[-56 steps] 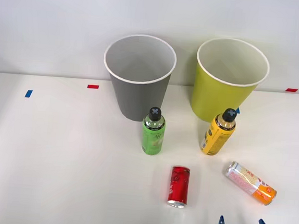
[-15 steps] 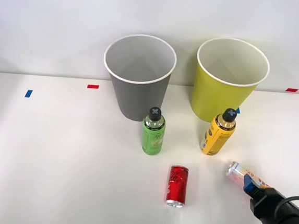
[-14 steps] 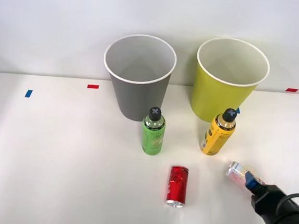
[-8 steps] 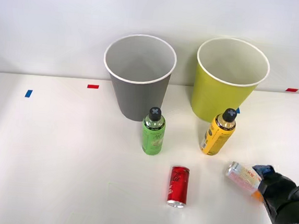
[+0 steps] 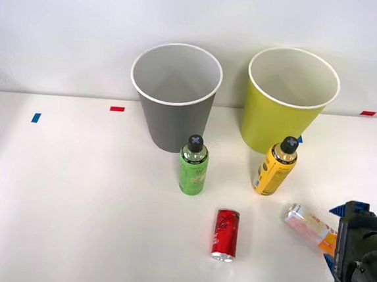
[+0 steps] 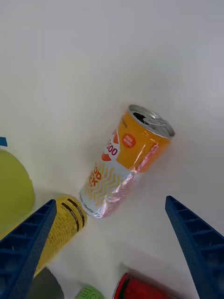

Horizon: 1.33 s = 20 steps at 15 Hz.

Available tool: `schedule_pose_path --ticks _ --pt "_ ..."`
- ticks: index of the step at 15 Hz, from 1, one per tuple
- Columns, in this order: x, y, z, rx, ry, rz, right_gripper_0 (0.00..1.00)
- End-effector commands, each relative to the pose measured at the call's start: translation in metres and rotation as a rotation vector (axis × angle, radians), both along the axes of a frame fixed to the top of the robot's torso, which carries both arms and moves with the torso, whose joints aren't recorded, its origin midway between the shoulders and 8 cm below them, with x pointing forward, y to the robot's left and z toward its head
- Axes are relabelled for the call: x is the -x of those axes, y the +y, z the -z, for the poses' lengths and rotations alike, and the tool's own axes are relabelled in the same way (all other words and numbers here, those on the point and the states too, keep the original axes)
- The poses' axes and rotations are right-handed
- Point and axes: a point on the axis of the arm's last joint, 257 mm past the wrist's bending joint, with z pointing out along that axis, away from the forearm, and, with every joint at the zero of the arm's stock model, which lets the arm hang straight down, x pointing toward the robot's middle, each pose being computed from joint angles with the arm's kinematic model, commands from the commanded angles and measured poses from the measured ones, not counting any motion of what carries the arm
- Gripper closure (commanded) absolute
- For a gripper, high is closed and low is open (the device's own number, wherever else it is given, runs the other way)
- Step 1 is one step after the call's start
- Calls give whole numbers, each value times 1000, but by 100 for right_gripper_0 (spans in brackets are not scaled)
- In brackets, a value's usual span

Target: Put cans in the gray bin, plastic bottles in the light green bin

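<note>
Right gripper (image 5: 339,234): blue fingers spread wide, straddling the pink-white can, not touching it.
Pink-white can (image 6: 126,161): on its side on the table (image 5: 71,197), orange end toward the gripper.
Red can (image 5: 225,234): lying left of the pink-white can.
Green bottle (image 5: 193,166), yellow bottle (image 5: 275,166): beyond the pink-white can.
Gray bin (image 5: 174,97), light green bin (image 5: 288,100): upright, farther still beyond the pink-white can.

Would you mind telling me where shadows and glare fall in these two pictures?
Front view: the glossy red metal can carries bright highlights, and the tall gray bin throws a soft shadow on the white table. Right wrist view: the open blue ribbed tool frames the pink-white, orange-ended can, whose dented side glints, with a faint shadow beside it.
</note>
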Motion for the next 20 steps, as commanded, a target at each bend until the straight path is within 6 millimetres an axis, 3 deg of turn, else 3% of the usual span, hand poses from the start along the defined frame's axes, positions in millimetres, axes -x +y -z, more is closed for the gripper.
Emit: schedule_pose_path --ticks 1,5,12,14,20 --pt "-23 -3 21 -45 49 39 20" --pt "-29 -17 23 -82 51 124 20" --pt "-22 -6 26 -146 113 177 19" --pt "-21 -12 31 -134 126 191 20" --pt "-32 -15 41 -200 101 281 19"
